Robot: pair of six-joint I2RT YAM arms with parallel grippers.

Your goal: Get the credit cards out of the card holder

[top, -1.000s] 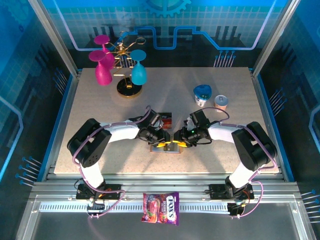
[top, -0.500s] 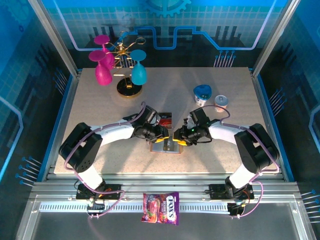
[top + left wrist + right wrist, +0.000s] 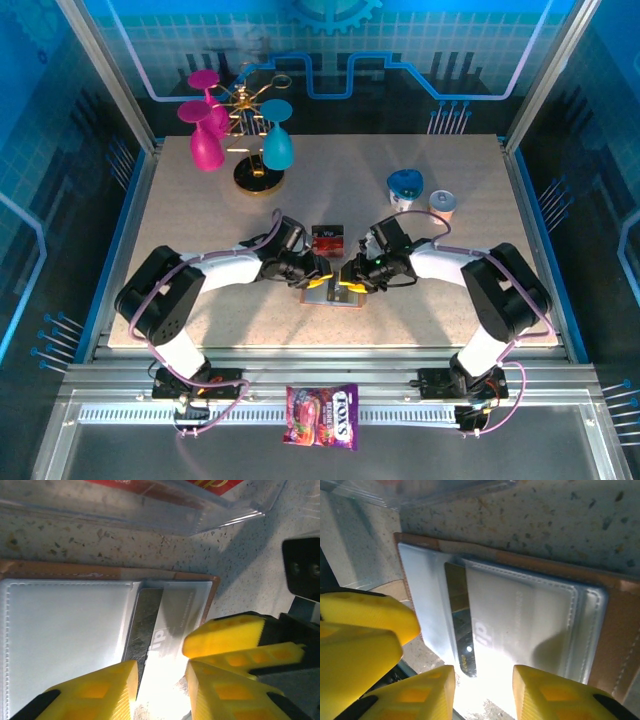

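Note:
The card holder [image 3: 336, 294] lies open on the table between the two arms, brown edged [image 3: 616, 630] with grey-blue pockets [image 3: 65, 630]. A credit card [image 3: 148, 626] with a dark stripe pokes out of one pocket [image 3: 460, 625]. My left gripper [image 3: 319, 279] hovers over the holder's left end, jaws apart [image 3: 161, 690] with the card's end between them. My right gripper [image 3: 353, 279] faces it from the right, open [image 3: 483, 695] over the same card. Another red credit card [image 3: 327, 238] lies on the table just beyond.
A clear plastic box [image 3: 200, 515] lies round the red card. A gold stand with pink and teal goblets [image 3: 250, 140] is at the back left, two small cups [image 3: 420, 195] at the back right. A candy packet [image 3: 322, 415] rests on the front rail.
Both grippers have shifted slightly to the left over the card holder, and their jaws have narrowed a little. The left arm's elbow has swung outward.

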